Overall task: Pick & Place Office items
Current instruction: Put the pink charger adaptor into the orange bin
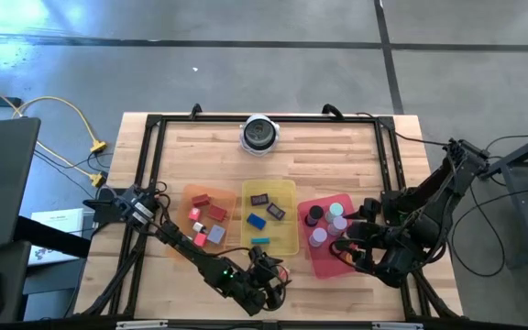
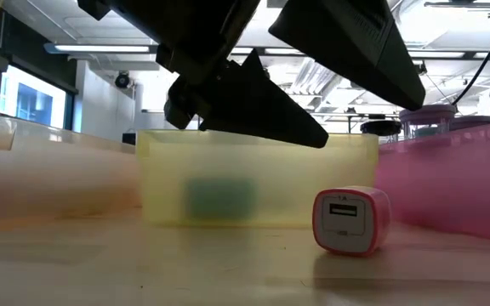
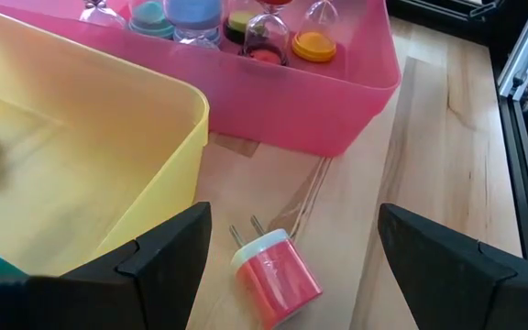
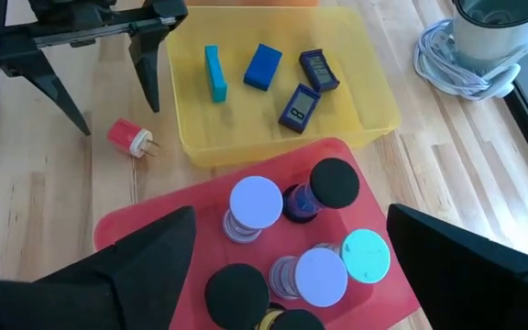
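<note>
A small red-and-white plug block lies on its side on the wood between the yellow tray and the table's near edge, prongs toward the trays. My left gripper is open and hovers just above it, one finger on each side, touching nothing; the right wrist view shows this gripper beside the block. My right gripper is open above the red tray, over sand timers with purple, black and teal caps. Blue and dark blocks lie in the yellow tray.
Three trays sit side by side mid-table: orange with red, pink and grey bits, yellow, red. A round silver-and-black object with a coiled cord stands near the far edge. A black frame borders the table. Bare wood lies along the near edge.
</note>
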Motion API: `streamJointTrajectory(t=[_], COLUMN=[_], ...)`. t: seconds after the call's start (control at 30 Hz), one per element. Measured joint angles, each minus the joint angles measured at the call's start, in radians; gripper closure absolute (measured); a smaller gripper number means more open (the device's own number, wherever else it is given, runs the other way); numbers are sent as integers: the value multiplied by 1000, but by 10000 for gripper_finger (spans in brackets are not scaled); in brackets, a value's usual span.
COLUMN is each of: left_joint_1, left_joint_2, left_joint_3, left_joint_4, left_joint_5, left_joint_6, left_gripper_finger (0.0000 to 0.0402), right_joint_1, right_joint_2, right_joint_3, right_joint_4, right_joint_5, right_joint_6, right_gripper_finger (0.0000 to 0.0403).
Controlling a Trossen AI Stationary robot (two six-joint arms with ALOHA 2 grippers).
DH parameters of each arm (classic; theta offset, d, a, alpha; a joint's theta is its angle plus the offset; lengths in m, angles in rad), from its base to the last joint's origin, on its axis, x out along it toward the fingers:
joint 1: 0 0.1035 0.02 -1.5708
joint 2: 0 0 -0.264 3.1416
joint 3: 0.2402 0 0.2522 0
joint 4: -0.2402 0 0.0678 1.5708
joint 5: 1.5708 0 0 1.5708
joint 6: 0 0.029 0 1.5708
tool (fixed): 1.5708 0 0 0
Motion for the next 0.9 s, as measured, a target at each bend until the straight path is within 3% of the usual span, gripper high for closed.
streamJointTrajectory(t=[0.9], left_joint_1=[-41], left_joint_2=[1], left_joint_3=[1], left_joint_4=[51], left_joint_5=[-22], left_joint_6=[49], left_gripper_finger=[102], right_joint_1=[0], right_joint_2=[0], right_joint_3=[0], right_joint_4=[-4], right_joint_5=[-3], right_joint_6=[-23], right_gripper_finger=[55])
